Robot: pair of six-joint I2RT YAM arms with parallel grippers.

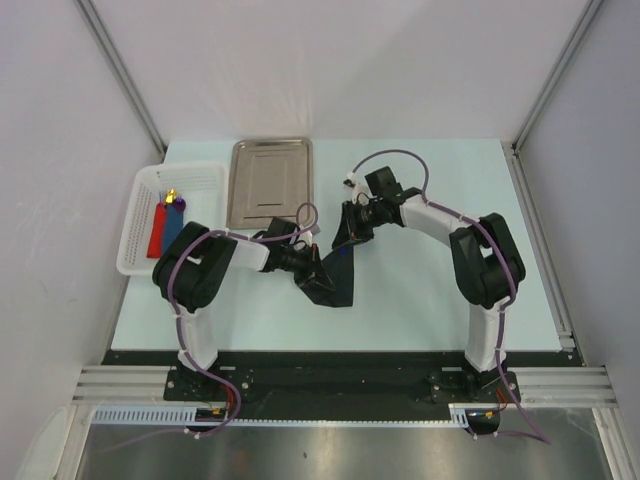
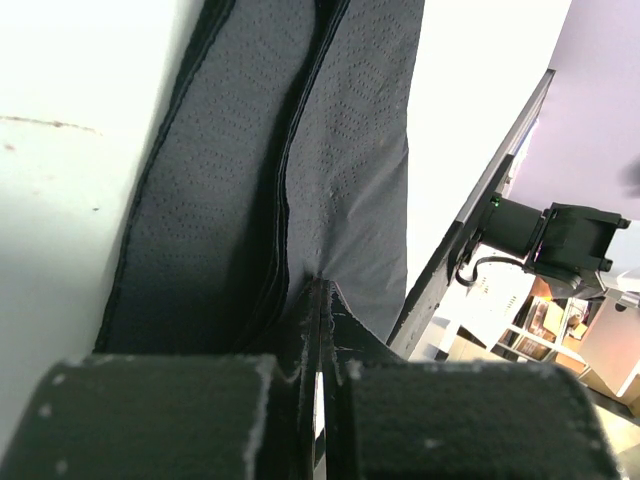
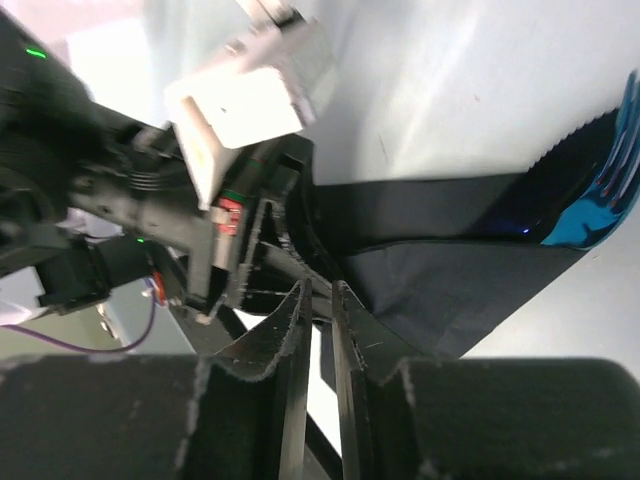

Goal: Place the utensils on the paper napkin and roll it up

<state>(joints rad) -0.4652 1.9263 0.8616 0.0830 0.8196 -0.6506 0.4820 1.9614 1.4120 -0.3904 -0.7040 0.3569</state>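
Black napkin (image 1: 335,285) lies bunched on the table in the top view, midway between the arms. Its long axis runs from near-left to far-right. The left gripper (image 1: 305,265) is at its near-left end and the right gripper (image 1: 350,236) at its far end, so each arm is at one end of the strip.

Left wrist: the napkin (image 2: 240,200) hangs folded in several layers straight ahead of the gripper (image 2: 320,292), its folds running away from the camera. The jaws are pressed together on its near edge.

Right wrist: the napkin (image 3: 440,265) stretches away to the right. The blue fork (image 3: 600,185) pokes its tines out of the far right fold, lying along the strip and well off from the gripper (image 3: 320,295). Those jaws are almost together with a thin bright slit between them. The napkin's edge comes up against the tips, but I cannot tell whether they have hold of it. The purple utensil shows in the white basket in the top view.

Any rolling would have to turn about the fork's length, I judge.
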